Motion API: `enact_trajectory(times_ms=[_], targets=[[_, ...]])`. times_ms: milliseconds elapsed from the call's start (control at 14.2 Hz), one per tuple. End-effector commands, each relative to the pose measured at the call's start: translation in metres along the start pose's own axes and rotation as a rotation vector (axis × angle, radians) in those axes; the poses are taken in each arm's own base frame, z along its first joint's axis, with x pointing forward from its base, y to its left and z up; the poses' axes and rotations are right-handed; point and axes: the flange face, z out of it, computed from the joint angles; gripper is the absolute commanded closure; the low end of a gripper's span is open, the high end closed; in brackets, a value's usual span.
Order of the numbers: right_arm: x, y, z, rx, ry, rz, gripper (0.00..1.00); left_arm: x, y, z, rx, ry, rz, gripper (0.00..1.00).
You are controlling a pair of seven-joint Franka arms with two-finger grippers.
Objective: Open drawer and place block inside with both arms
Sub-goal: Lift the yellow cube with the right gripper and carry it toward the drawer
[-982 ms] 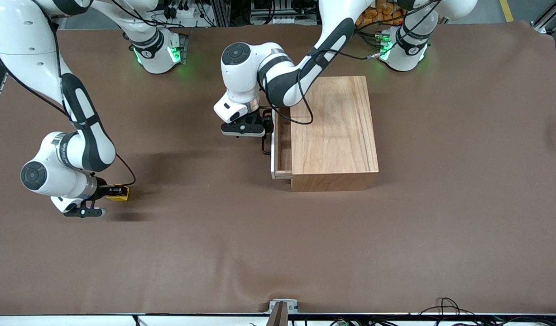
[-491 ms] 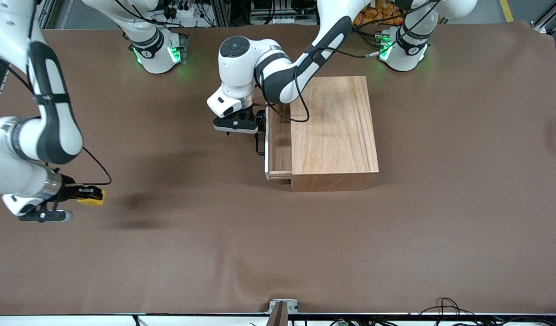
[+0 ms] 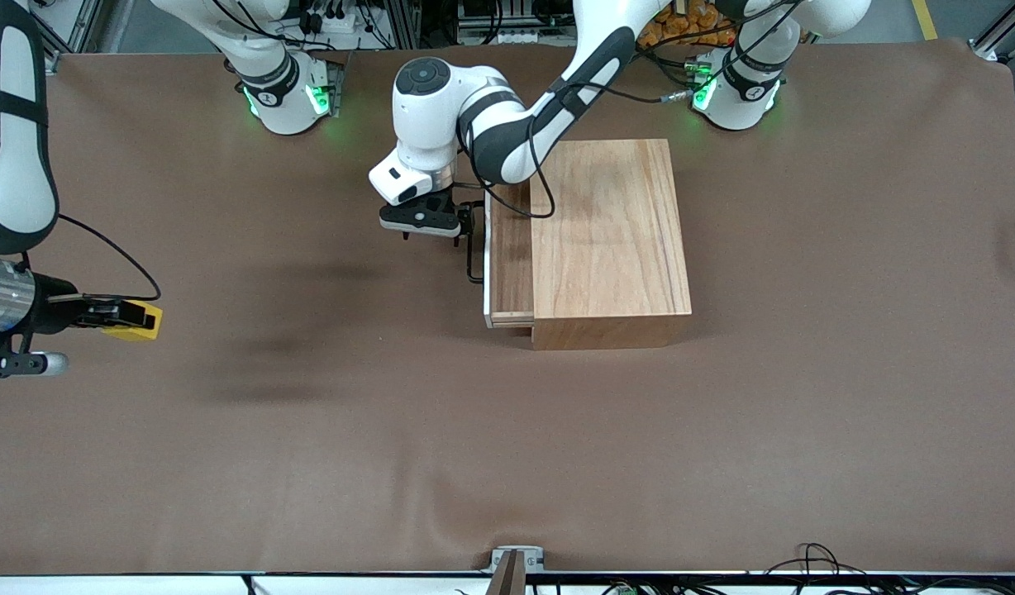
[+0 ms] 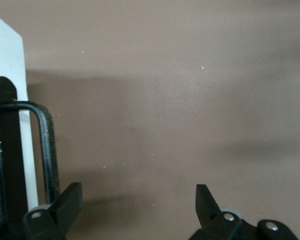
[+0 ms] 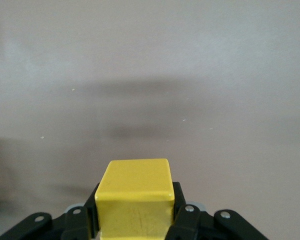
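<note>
Roughly halfway: drawer [image 3: 508,258] pulled partly out, left hand [image 4: 135,207] spread beside its handle [image 3: 473,248]. Right hand [image 3: 115,315] pinches the yellow block [image 5: 135,200] above the tabletop [image 3: 507,446]; drop-off's left.

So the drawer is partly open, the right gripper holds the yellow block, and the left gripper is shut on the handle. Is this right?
Not entirely. The left gripper is open beside the handle, as the left wrist view shows. The drawer is partly open, and the right gripper holds the yellow block.
</note>
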Motion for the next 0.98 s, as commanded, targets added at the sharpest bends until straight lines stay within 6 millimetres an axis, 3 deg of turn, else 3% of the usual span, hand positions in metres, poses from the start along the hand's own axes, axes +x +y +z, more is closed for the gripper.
enact_trajectory(times_ms=[0, 211, 421, 912], targets=[[-0.002, -0.005, -0.006, 0.025, 0.000, -0.011, 1.00, 0.002, -0.001, -0.019, 0.045, -0.033, -0.008, 0.00], [-0.007, -0.020, -0.012, 0.037, -0.014, -0.027, 1.00, 0.012, -0.012, -0.052, 0.062, -0.068, -0.046, 0.00], [-0.009, -0.028, -0.016, 0.037, -0.012, -0.007, 1.00, 0.012, -0.013, -0.054, 0.067, -0.075, -0.049, 0.00], [-0.027, -0.103, -0.024, 0.020, -0.060, 0.117, 1.00, 0.012, -0.017, -0.050, 0.093, -0.083, -0.041, 0.00]])
